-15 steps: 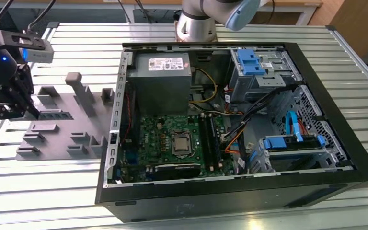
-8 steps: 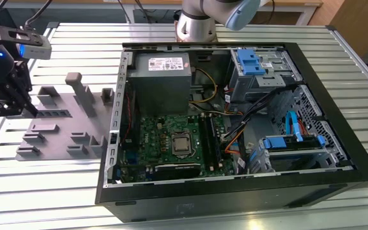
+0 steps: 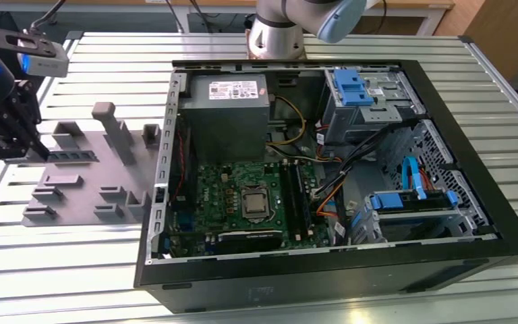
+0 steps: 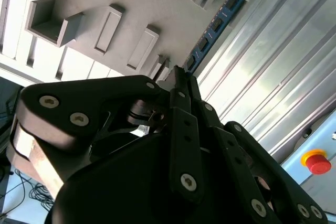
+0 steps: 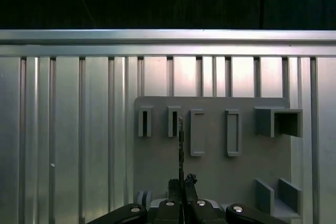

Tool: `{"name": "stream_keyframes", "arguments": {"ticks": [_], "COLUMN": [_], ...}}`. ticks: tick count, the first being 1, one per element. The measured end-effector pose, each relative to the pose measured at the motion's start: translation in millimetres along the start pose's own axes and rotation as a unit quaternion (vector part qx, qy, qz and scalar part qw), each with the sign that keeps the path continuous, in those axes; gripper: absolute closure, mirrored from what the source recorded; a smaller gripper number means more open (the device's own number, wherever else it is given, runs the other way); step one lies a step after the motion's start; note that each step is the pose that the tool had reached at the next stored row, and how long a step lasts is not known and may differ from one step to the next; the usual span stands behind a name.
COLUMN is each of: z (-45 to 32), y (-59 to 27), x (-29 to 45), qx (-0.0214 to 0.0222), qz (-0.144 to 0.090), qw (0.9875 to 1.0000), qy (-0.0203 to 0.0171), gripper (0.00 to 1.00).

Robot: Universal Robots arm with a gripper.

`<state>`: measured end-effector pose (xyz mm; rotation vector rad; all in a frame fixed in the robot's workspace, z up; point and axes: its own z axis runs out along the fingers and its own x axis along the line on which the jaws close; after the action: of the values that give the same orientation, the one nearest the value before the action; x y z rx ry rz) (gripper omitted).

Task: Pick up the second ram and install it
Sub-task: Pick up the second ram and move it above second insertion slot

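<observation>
Along grey fixture (image 3: pixel 83 185) edge, pincer (image 5: pixel 182 181) pinching second ram (image 4: pixel 218 24)

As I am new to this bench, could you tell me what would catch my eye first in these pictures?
The open PC case stands in the middle of the exterior view, with its green motherboard laid bare. At that view's left, by the grey tray, the tool appears shut on one end of the blue ram.
</observation>
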<state>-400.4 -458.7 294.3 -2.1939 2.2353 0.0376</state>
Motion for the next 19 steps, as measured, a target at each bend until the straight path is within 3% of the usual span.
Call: {"name": "stream_keyframes", "arguments": {"ticks": [19], "z": [-25.0], "y": [0.3], "x": [-0.6], "qx": [0.0000], "qz": [0.000], "qw": [1.0000], "qy": [0.0000], "gripper": [0.86]}}
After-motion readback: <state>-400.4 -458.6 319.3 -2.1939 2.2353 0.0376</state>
